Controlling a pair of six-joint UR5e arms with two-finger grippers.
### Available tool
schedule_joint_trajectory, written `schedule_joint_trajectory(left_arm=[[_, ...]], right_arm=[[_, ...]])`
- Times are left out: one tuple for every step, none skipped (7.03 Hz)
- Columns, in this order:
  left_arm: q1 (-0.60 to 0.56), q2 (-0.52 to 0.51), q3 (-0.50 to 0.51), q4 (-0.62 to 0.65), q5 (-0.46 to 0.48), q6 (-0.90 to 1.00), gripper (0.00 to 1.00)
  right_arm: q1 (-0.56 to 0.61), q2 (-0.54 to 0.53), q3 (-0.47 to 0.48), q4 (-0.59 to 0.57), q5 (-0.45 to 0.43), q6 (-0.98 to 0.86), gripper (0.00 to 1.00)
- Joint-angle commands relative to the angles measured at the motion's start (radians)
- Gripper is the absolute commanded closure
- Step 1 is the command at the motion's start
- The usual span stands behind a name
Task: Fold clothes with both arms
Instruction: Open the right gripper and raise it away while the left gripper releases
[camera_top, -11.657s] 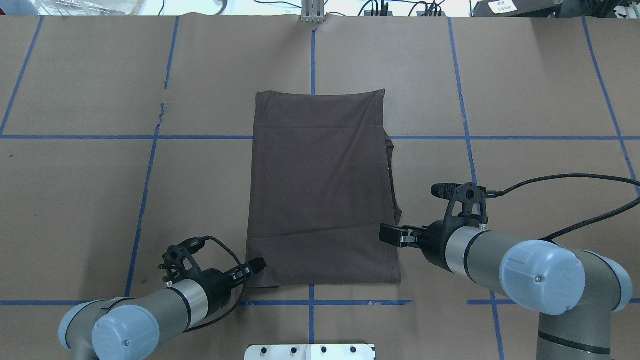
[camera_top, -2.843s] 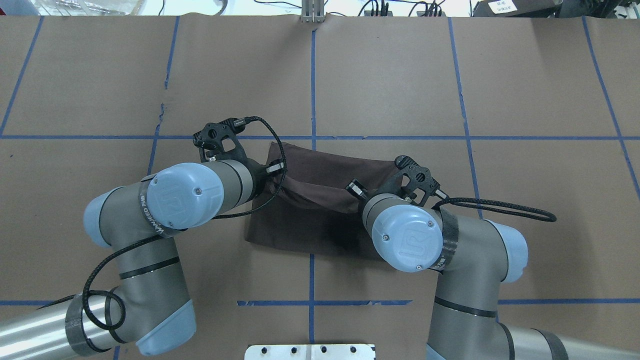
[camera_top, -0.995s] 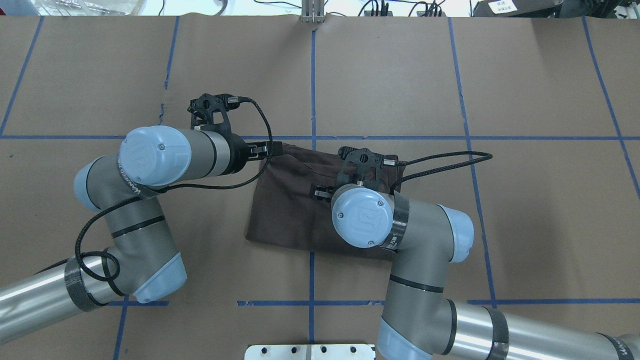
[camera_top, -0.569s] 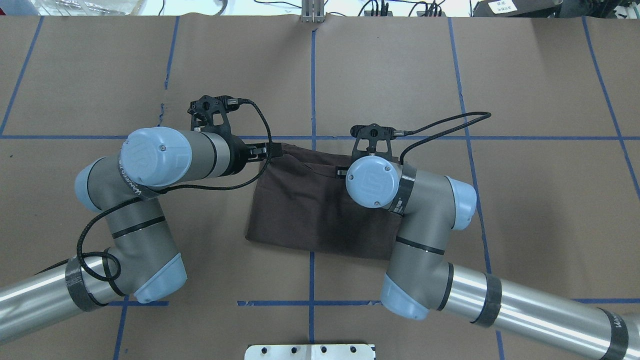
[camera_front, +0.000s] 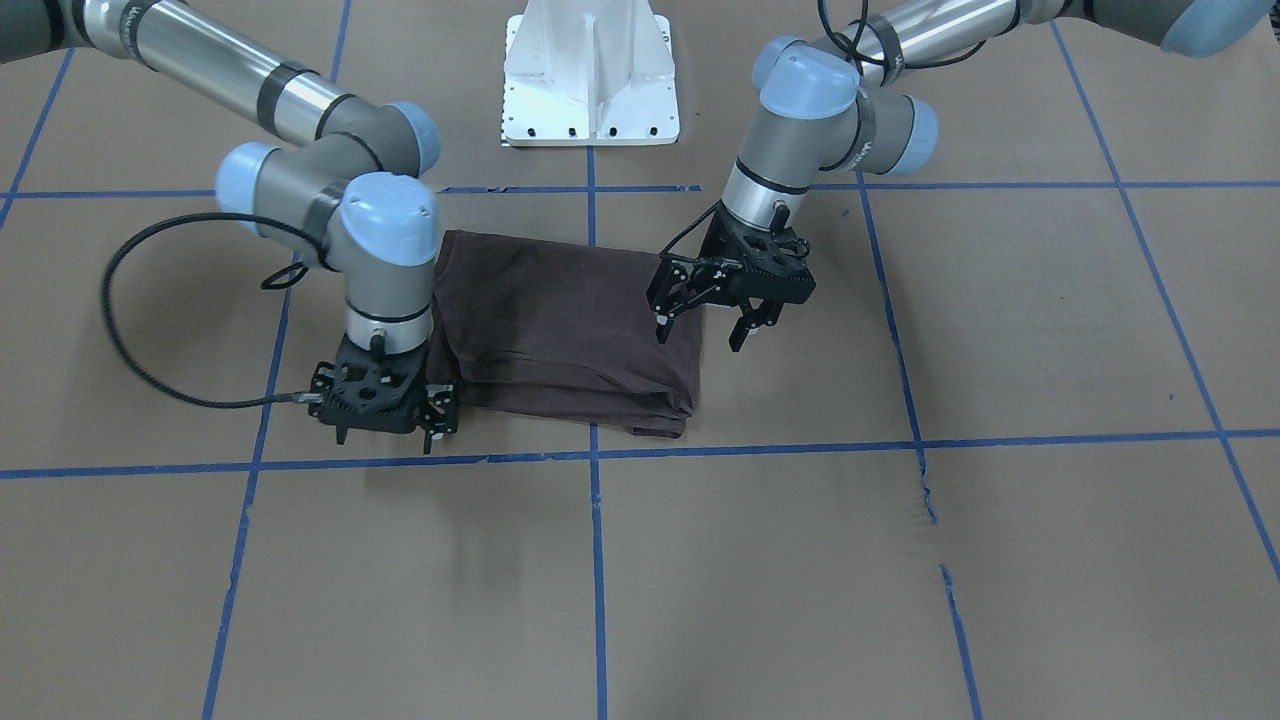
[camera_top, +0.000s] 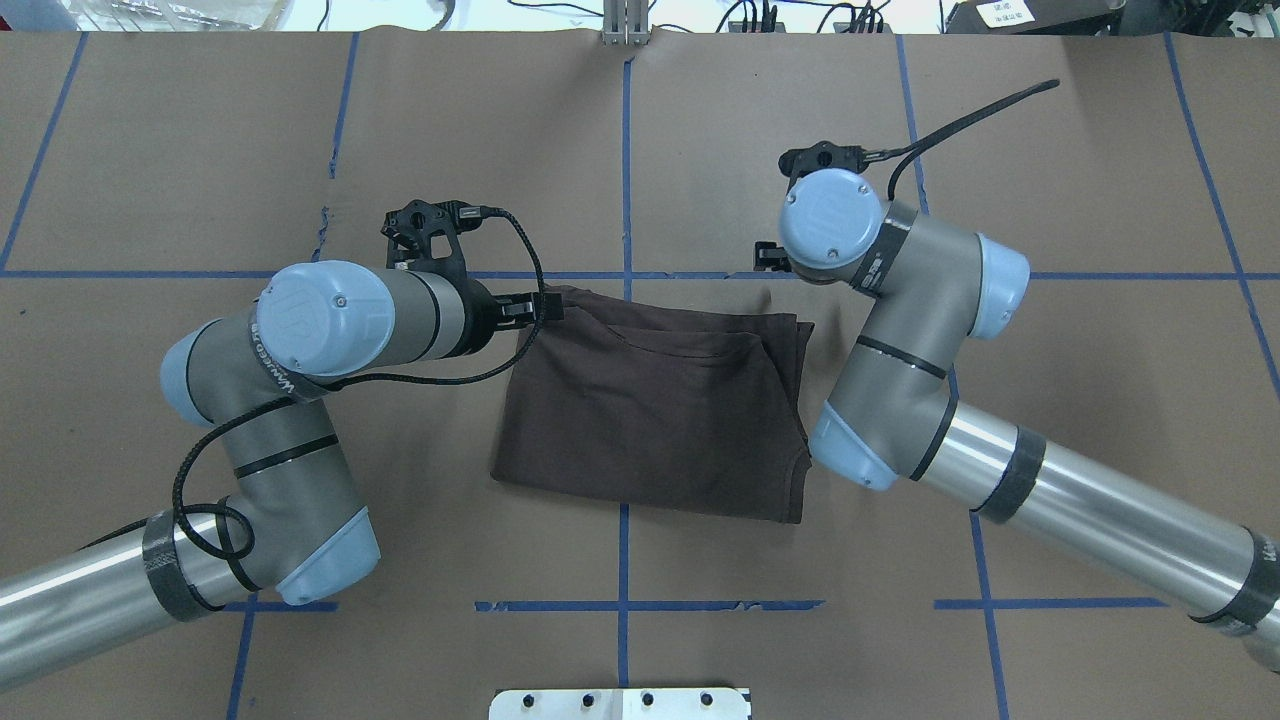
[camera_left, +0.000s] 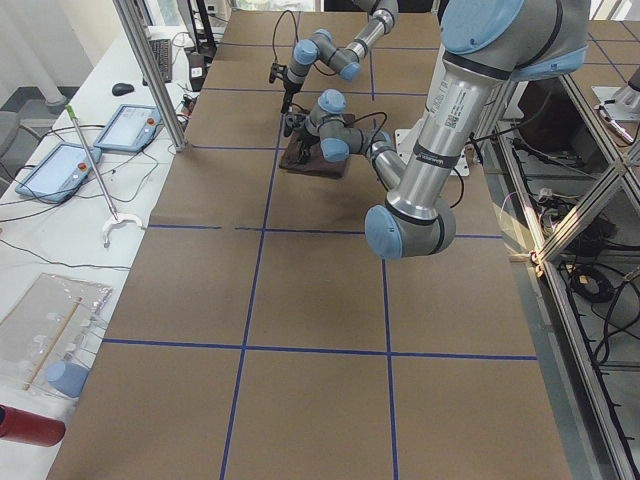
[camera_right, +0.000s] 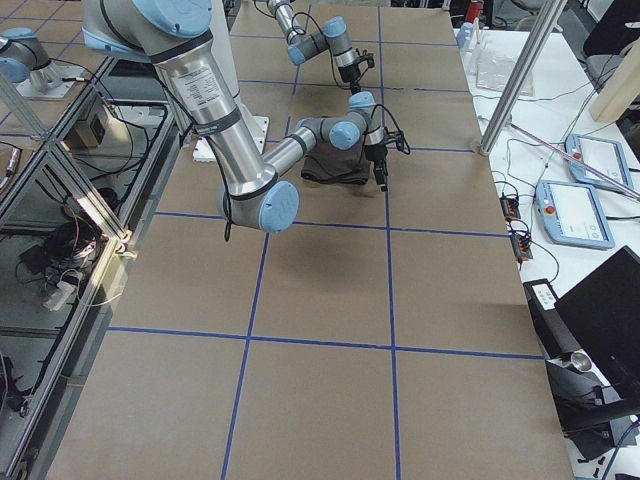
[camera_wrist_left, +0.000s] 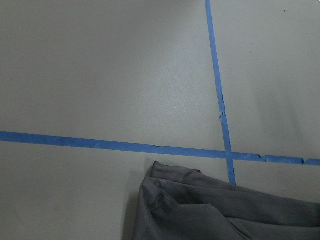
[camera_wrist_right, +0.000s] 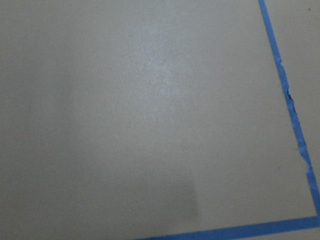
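Observation:
The dark brown T-shirt lies folded in a flat rectangle in the middle of the table, with its layered edges on the far side. My left gripper hovers open over the shirt's far-left corner, with nothing between its fingers. The left wrist view looks down on that corner of the T-shirt. My right gripper stands open just off the shirt's far-right corner, empty and pointing down. In the overhead view the right gripper is mostly hidden under its wrist. The right wrist view holds only bare paper and tape.
Brown paper with a blue tape grid covers the table. The white bolted pedestal stands at the robot's side. Tablets and cables lie on a side bench beyond a metal post.
The shirt's near half has been folded over to the far side, halving its length. In the last second my right gripper moved off the cloth and swung far-right; the left stayed at its corner.

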Motion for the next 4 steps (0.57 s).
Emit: schedule_joint_trajectory(left_arm=[[0.008, -0.084, 0.125, 0.011, 0.002, 0.002, 0.0], [0.016, -0.094, 0.161, 0.011, 0.006, 0.009, 0.0], [0.016, -0.104, 0.181, 0.011, 0.012, 0.013, 0.0], [0.016, -0.113, 0.21, 0.011, 0.014, 0.014, 0.0]], right_arm=[[0.071, 0.002, 0.052, 0.003, 0.113, -0.046, 0.0], [0.071, -0.002, 0.076, 0.003, 0.113, -0.043, 0.0], [0.071, -0.007, 0.095, 0.003, 0.113, -0.042, 0.0], [0.071, -0.009, 0.095, 0.003, 0.113, -0.042, 0.0]])
